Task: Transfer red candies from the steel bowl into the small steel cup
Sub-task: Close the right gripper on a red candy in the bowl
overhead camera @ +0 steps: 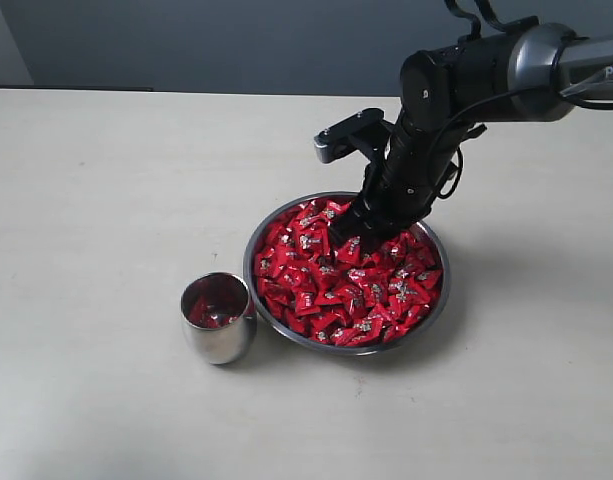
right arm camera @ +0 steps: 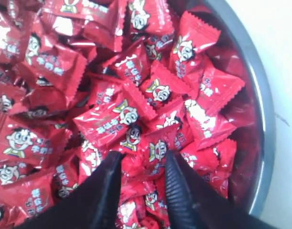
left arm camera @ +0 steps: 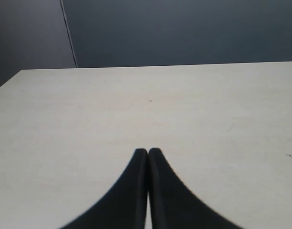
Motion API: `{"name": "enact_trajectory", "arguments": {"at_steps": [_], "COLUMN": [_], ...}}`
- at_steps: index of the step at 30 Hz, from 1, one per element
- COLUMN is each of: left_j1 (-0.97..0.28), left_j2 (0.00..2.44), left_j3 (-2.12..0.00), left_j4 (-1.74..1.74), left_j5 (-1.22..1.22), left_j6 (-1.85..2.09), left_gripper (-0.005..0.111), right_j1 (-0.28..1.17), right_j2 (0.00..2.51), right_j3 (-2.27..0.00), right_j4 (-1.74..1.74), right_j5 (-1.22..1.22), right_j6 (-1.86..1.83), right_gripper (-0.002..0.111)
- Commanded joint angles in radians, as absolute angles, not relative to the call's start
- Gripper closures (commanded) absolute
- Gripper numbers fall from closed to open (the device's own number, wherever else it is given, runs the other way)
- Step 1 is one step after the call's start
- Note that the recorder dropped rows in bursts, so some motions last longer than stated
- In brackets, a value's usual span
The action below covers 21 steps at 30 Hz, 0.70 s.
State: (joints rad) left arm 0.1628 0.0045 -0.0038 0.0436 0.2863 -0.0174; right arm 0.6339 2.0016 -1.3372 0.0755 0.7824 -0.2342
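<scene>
left gripper (left arm camera: 148, 152): jaws pressed together | right gripper (right arm camera: 143, 160): jaws parted, pointing steeply downward

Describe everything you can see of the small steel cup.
The small steel cup is a polished, handleless tumbler with rounded sides. It stands upright on the pale table, just left of the steel bowl in the exterior view, so near its rim that contact cannot be judged. Its inside shows red, wrappers or reflection.
</scene>
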Motion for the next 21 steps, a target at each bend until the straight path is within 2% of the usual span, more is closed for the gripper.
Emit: {"name": "enact_trajectory", "arguments": {"at_steps": [1, 21], "left_j1": [0.168, 0.168], "left_j2": [0.000, 0.000], "left_j3": [0.000, 0.000], "left_j4": [0.045, 0.045], "left_j5": [0.284, 0.284], "left_j6": [-0.020, -0.020], "left_gripper": [0.106, 0.106], "right_j1": [0.629, 0.629], "right_j2": [2.000, 2.086], "right_j3": [-1.344, -1.378], "right_j4": [0.066, 0.053], "right_j5": [0.763, 0.778], "right_j6": [-0.225, -0.181], "right_gripper": [0.078, 0.078]}}
